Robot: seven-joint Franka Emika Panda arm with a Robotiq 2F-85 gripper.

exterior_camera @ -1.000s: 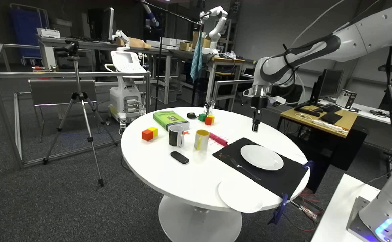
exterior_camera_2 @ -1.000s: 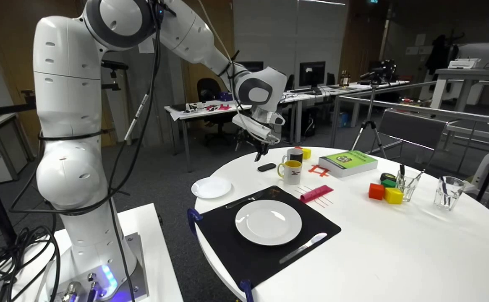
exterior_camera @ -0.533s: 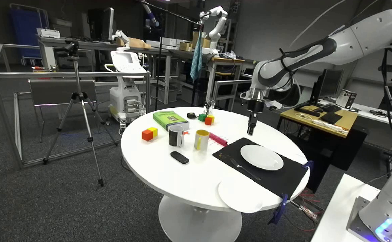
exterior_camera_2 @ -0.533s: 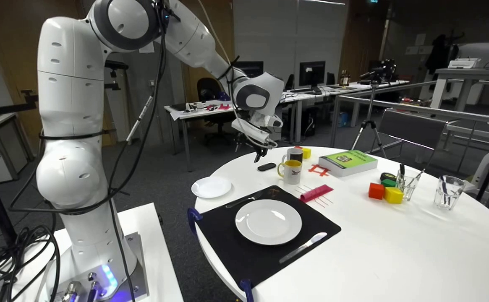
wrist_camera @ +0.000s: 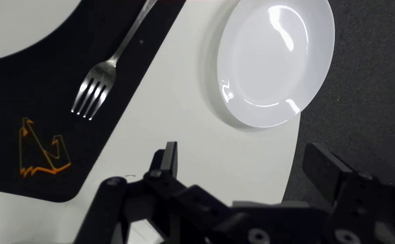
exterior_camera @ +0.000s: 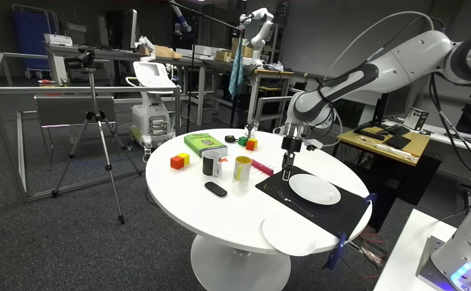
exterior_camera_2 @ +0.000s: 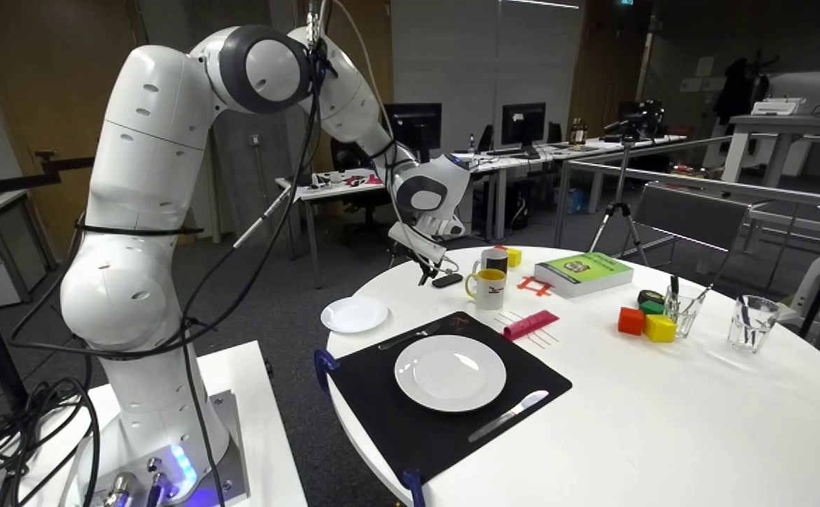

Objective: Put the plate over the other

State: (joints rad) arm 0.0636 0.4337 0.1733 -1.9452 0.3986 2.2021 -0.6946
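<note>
One white plate [exterior_camera: 288, 236] lies on the table and overhangs its edge; it also shows in an exterior view [exterior_camera_2: 355, 315] and at the upper right of the wrist view [wrist_camera: 272, 64]. The other white plate [exterior_camera: 314, 189] lies on the black mat; it shows whole in an exterior view [exterior_camera_2: 450, 373], and only part of it is at the upper left of the wrist view [wrist_camera: 17, 27]. My gripper [wrist_camera: 241, 144] is open and empty, above the table and apart from both plates. In the wrist view the edge plate lies beyond the fingertips. The gripper shows in both exterior views [exterior_camera: 286, 178] [exterior_camera_2: 425, 278].
A fork [wrist_camera: 102, 76] lies on the mat [exterior_camera_2: 374, 394] between the plates, a knife [exterior_camera_2: 508, 417] on its far side. Blue clamps [exterior_camera_2: 324, 367] hold the mat. Mugs [exterior_camera_2: 488, 289], a black remote [exterior_camera: 216, 189], a pink roll [exterior_camera_2: 531, 324] and a book [exterior_camera_2: 582, 273] stand around.
The arm has reached farther out and the gripper has come down toward the table, moving left and down in an exterior view. The plates and other objects have not moved.
</note>
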